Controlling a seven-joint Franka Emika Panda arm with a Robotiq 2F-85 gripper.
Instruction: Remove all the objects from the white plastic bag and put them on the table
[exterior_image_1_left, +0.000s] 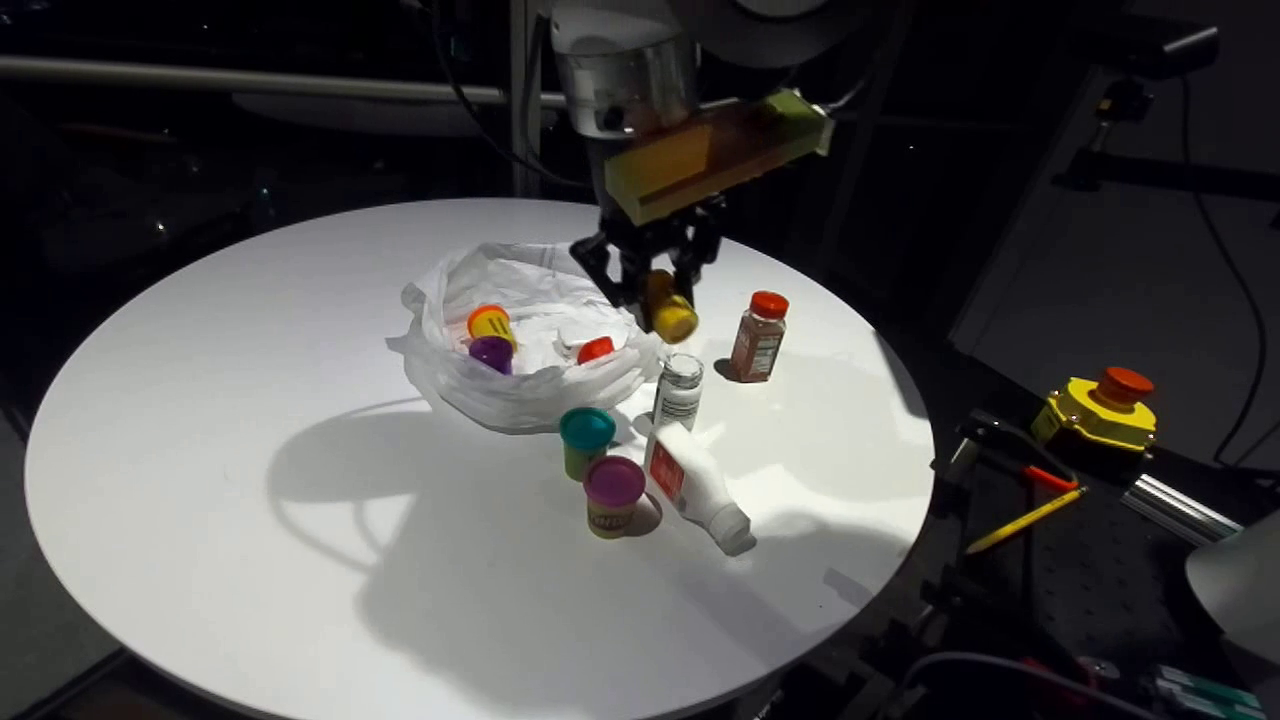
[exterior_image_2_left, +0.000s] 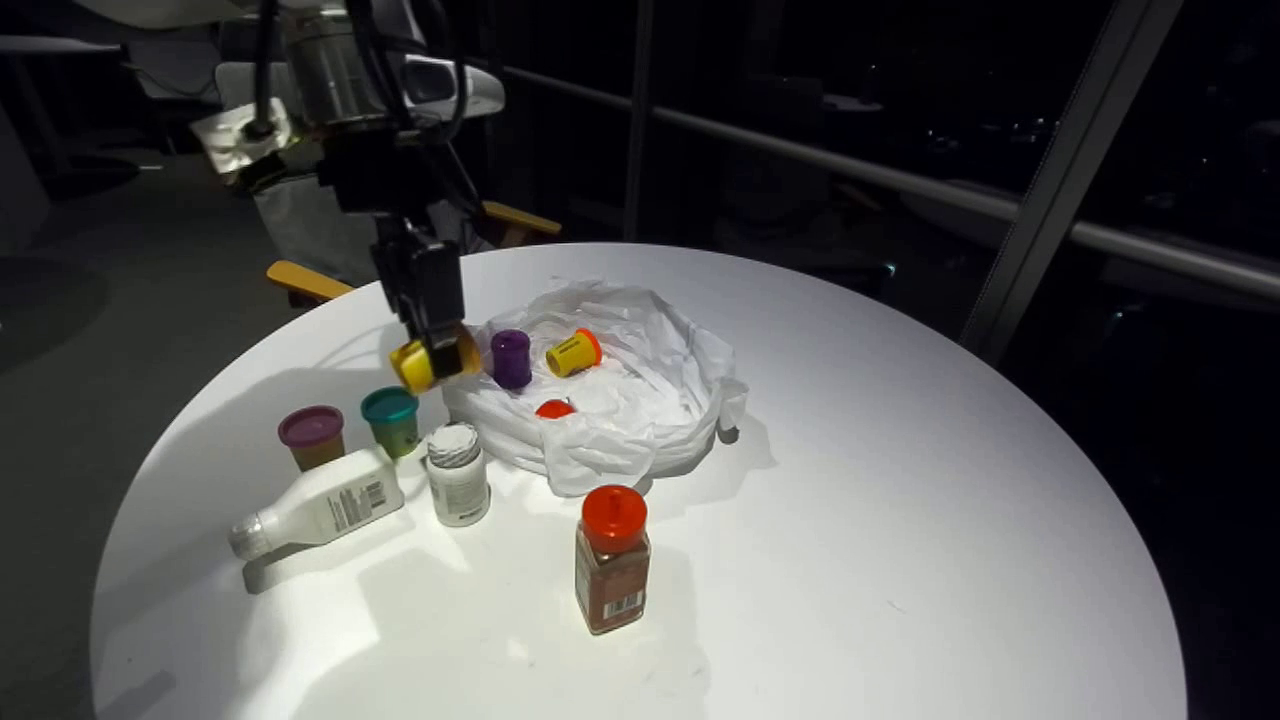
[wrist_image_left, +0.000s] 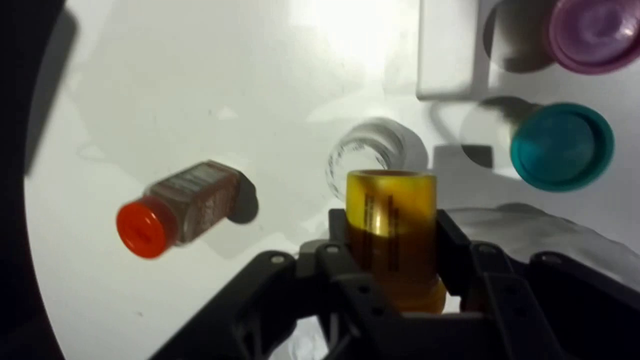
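My gripper (wrist_image_left: 390, 240) is shut on a yellow tub (wrist_image_left: 392, 200), tilted and raised above the table (exterior_image_1_left: 180, 540), by the bag's edge. In both exterior views the yellow tub (exterior_image_1_left: 674, 318) (exterior_image_2_left: 418, 366) is clear of the bag. The white plastic bag (exterior_image_1_left: 500, 395) (exterior_image_2_left: 690, 360) lies open. Inside it are a yellow tub with an orange lid (exterior_image_1_left: 491, 325) (exterior_image_2_left: 574, 353), a purple tub (exterior_image_2_left: 511, 360) and a red-topped thing (exterior_image_1_left: 595, 349) (exterior_image_2_left: 554, 409), partly hidden by the bag. In the wrist view only part of the bag (wrist_image_left: 545, 240) shows.
Outside the bag stand a teal-lidded tub (exterior_image_1_left: 587, 440), a pink-lidded tub (exterior_image_1_left: 614, 495), a white pill bottle (exterior_image_2_left: 459, 480) below the gripper and a red-capped spice jar (exterior_image_2_left: 612, 560). A white bottle (exterior_image_2_left: 325, 500) lies on its side.
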